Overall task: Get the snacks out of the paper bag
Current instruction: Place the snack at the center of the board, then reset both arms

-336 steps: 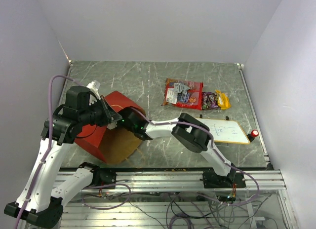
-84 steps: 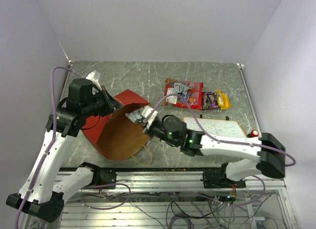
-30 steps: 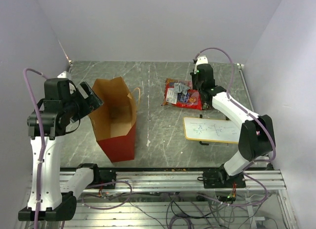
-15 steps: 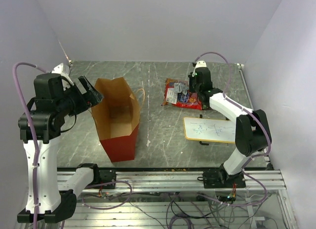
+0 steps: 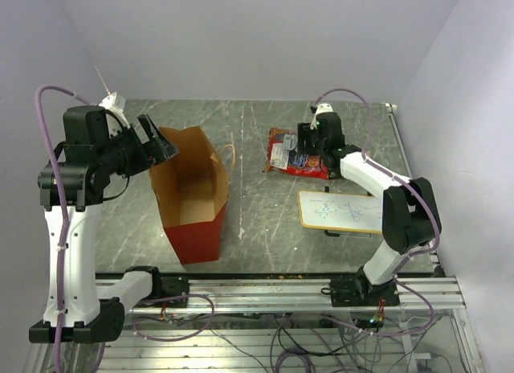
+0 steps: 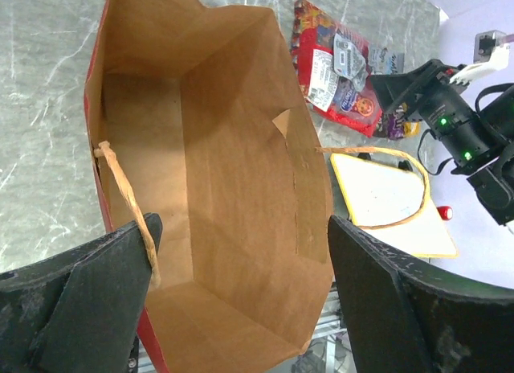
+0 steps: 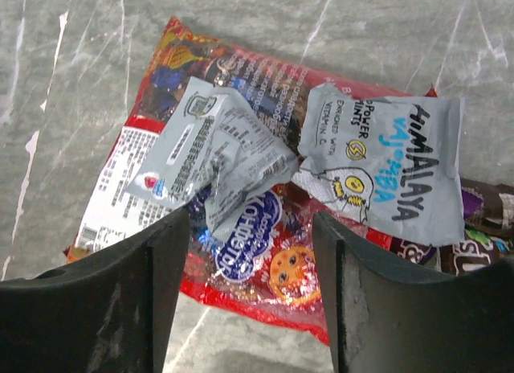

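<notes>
The paper bag (image 5: 197, 238) stands upright left of centre, red outside, brown inside, mouth open. In the left wrist view its inside (image 6: 233, 172) shows no packets. My left gripper (image 5: 152, 140) hovers open above the bag's left rim (image 6: 241, 301), and a twisted handle (image 6: 128, 204) lies against its left finger. The snacks lie in a heap at the back right: a large red bag (image 5: 299, 157) (image 7: 265, 264) with two pale blue-white packets (image 7: 213, 160) (image 7: 389, 176) on top, and a purple-brown one (image 7: 482, 228) beside it. My right gripper (image 5: 309, 141) (image 7: 249, 293) is open just above the heap, holding nothing.
A wood-framed white board (image 5: 341, 211) (image 6: 385, 204) lies near the right arm, with the bag's second handle loop (image 6: 401, 188) in front of it in the left wrist view. A small red knob (image 6: 446, 212) sits by the board. Walls close in left, right and behind.
My right gripper has opened over the snack heap and shifted far to the right. My left arm has swung a little towards the bag's rim. The bag has stayed upright.
</notes>
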Action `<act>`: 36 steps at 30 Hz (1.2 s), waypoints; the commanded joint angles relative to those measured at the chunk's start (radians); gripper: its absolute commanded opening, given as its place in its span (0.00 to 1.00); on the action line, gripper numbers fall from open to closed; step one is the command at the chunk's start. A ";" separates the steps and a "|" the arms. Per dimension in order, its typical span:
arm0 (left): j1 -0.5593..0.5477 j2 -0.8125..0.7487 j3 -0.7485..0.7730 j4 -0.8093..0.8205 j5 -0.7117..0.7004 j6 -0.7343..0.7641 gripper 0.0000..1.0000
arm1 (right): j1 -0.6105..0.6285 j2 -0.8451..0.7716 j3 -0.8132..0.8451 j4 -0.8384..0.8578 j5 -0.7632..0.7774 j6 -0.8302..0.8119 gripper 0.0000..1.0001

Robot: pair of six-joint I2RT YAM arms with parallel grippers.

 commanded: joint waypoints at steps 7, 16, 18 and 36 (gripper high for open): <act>-0.124 -0.003 0.073 0.056 0.041 0.074 0.96 | 0.002 -0.278 0.108 -0.383 -0.041 0.245 1.00; -0.368 -0.020 0.195 -0.014 -0.094 0.131 0.99 | 0.002 -0.635 0.127 -0.718 -0.074 0.493 1.00; -0.379 -0.020 0.225 -0.015 -0.076 0.109 0.99 | 0.003 -0.721 0.116 -0.747 -0.035 0.519 1.00; -0.379 -0.126 0.094 -0.031 -0.413 -0.184 0.98 | 0.002 -0.765 0.212 -0.882 -0.109 0.337 1.00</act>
